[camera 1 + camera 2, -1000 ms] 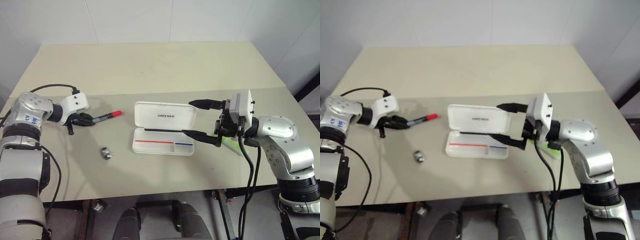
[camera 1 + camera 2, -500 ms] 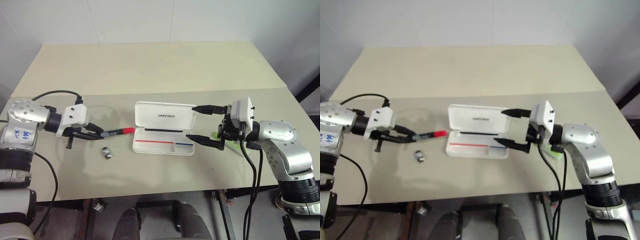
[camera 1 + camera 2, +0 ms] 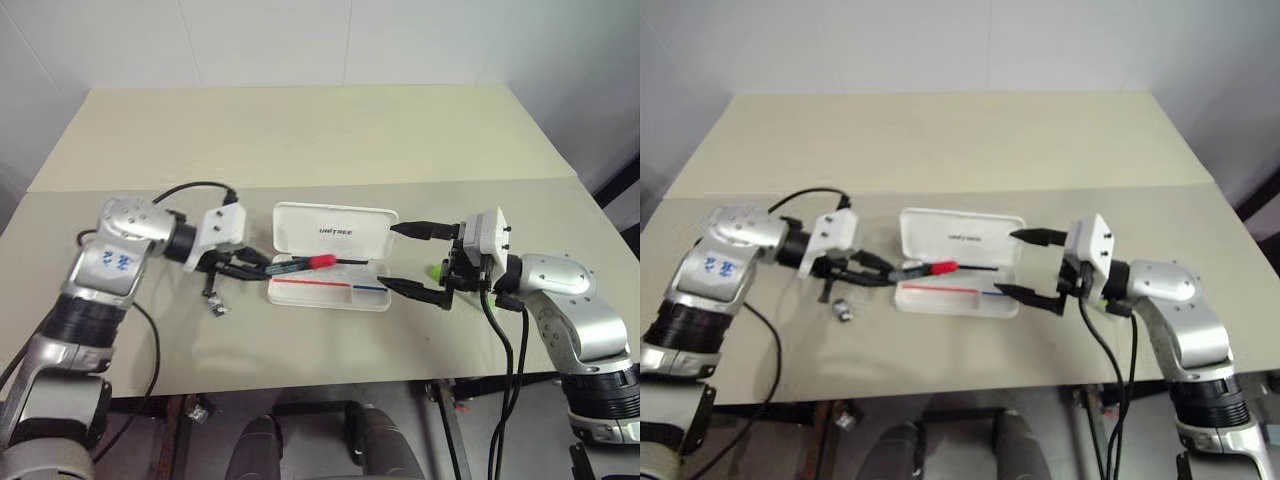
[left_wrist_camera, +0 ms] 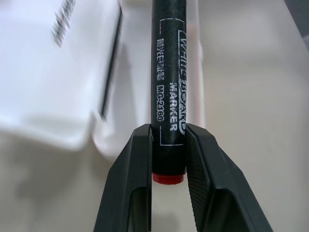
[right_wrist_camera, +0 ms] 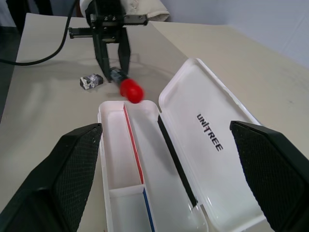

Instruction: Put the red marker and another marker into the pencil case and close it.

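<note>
The pencil case (image 3: 330, 256) lies open on the matte beige table (image 3: 300, 140), a flat white plastic shell with rounded corners: its smooth lid, printed with dark lettering, is folded back flat behind the shallow tray, and a thin red-and-blue stripe runs along the tray's inside. The left gripper (image 3: 262, 266) has its two black, wedge-shaped fingers (image 4: 129, 179) clamped on the red marker (image 3: 305, 263), a slim cylinder whose dark barrel carries white print and whose glossy red rounded end juts out over the tray's near-left part, above the case rather than resting in it. In the left wrist view the barrel sits squeezed between the finger pads with a small red butt end showing below them. The right gripper (image 3: 418, 260) hovers just beside the case's right end, its long tapered black fingers spread wide and holding nothing. Another marker (image 3: 436, 270), chunky and light green, peeks out behind those fingers on the table, right of the case. A small crumpled grey-and-black object (image 3: 214, 305) lies on the table left of the case, below the left gripper
</note>
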Controlling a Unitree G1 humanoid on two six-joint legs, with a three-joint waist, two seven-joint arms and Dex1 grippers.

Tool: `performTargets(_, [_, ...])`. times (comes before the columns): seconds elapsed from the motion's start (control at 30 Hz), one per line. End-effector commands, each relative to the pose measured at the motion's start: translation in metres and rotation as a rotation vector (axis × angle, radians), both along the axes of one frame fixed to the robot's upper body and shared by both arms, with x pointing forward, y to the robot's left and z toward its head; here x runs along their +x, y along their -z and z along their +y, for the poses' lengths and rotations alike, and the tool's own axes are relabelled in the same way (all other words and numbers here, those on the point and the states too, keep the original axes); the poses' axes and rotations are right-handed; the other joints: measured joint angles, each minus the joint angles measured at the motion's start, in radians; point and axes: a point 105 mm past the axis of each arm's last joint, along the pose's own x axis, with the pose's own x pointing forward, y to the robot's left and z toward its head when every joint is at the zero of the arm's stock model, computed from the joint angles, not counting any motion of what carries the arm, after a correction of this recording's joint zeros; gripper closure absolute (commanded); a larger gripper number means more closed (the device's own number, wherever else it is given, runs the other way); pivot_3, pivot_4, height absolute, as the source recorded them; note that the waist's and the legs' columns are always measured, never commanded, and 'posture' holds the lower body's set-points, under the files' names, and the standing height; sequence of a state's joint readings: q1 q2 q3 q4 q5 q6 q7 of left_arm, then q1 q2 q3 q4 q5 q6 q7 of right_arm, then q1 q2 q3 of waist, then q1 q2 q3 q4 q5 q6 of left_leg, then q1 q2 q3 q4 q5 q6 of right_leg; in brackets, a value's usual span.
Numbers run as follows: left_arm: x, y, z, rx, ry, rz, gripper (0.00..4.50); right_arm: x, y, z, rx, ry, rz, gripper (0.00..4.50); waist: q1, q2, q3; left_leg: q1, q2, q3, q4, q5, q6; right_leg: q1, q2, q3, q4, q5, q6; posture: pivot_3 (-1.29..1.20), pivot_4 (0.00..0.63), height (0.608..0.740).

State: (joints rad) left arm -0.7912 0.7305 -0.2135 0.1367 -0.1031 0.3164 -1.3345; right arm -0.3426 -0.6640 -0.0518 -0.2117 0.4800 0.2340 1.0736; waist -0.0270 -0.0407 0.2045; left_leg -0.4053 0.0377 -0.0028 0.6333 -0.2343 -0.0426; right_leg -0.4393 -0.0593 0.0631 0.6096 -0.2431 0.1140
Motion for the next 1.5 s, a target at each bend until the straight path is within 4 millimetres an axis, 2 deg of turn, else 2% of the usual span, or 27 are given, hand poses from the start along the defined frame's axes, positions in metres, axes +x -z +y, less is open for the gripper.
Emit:
performTargets(0.03, [0.008,-0.001,-0.012,0.023,-0.001,-0.023,3.88,-0.005,-0.011,-0.006,-0.005,0.03,-0.064,0.0,-0.001,0.0,0.0,0.0,0.0,0.0,0.0,0.0,0.0,0.0,0.0,0.0,0.0,0.0,0.0,0.0,0.15,0.74])
performTargets(0.23, [0.015,0.005,-0.034,0.057,0.045,-0.021,3.88,-0.011,-0.007,-0.011,-0.001,0.067,-0.058,0.0,-0.004,0.0,0.0,0.001,0.0,-0.001,-0.001,0.0,0.0,0.0,0.001,0.001,0.001,0.001,0.002,0.0,0.15,0.74])
performTargets(0.5, [0.032,0.014,-0.04,0.147,0.022,-0.05,3.88,-0.019,-0.005,-0.011,0.014,0.107,-0.06,0.0,-0.002,0.0,0.0,0.0,0.0,-0.001,0.001,0.0,0.0,0.0,0.001,0.001,0.0,-0.001,0.0,0.0,0.15,0.74])
performTargets(0.77, [0.037,0.019,-0.046,0.194,0.056,-0.06,3.88,-0.021,-0.006,-0.009,0.026,0.126,-0.065,0.0,-0.002,0.0,0.0,0.0,0.0,0.0,0.001,0.0,0.0,0.001,0.001,0.002,-0.001,0.0,0.0,0.0,0.15,0.74])
performTargets(0.83, [0.035,0.021,-0.047,0.195,0.071,-0.049,3.13,-0.021,-0.006,-0.009,0.029,0.13,-0.068,0.0,-0.001,0.0,0.0,0.0,0.0,0.0,0.0,0.0,0.0,0.0,0.001,0.002,-0.001,0.0,0.0,0.0,0.15,0.74])
performTargets(1.0, [0.035,0.017,-0.055,0.172,0.084,-0.07,1.6,-0.019,-0.007,-0.009,0.032,0.134,-0.072,0.0,-0.001,0.0,0.0,0.0,0.0,0.0,0.001,0.0,0.0,0.001,0.001,0.002,-0.002,0.0,0.0,0.0,0.15,0.74])
performTargets(1.3, [0.031,0.002,-0.06,0.139,0.103,-0.089,1.6,-0.017,-0.007,-0.007,0.035,0.127,-0.071,0.0,-0.001,0.0,0.0,0.0,0.0,0.0,0.0,0.0,0.0,0.001,0.001,0.002,-0.002,0.0,0.0,0.0,0.15,0.74])
performTargets(1.4, [0.021,-0.011,-0.06,0.08,0.146,-0.087,1.02,-0.011,-0.009,-0.013,0.018,0.154,-0.05,0.0,-0.002,0.0,0.0,0.0,0.0,0.0,0.001,0.0,0.0,0.001,0.001,0.002,-0.002,0.0,0.0,0.0,0.15,0.74])
performTargets(1.5, [0.011,-0.024,-0.058,-0.004,0.184,-0.074,0.06,-0.005,-0.008,-0.024,-0.025,0.2,-0.003,0.0,-0.001,0.0,0.0,0.0,0.0,0.0,0.0,0.0,0.0,0.001,0.001,0.002,-0.001,0.0,0.0,0.0,0.15,0.74])
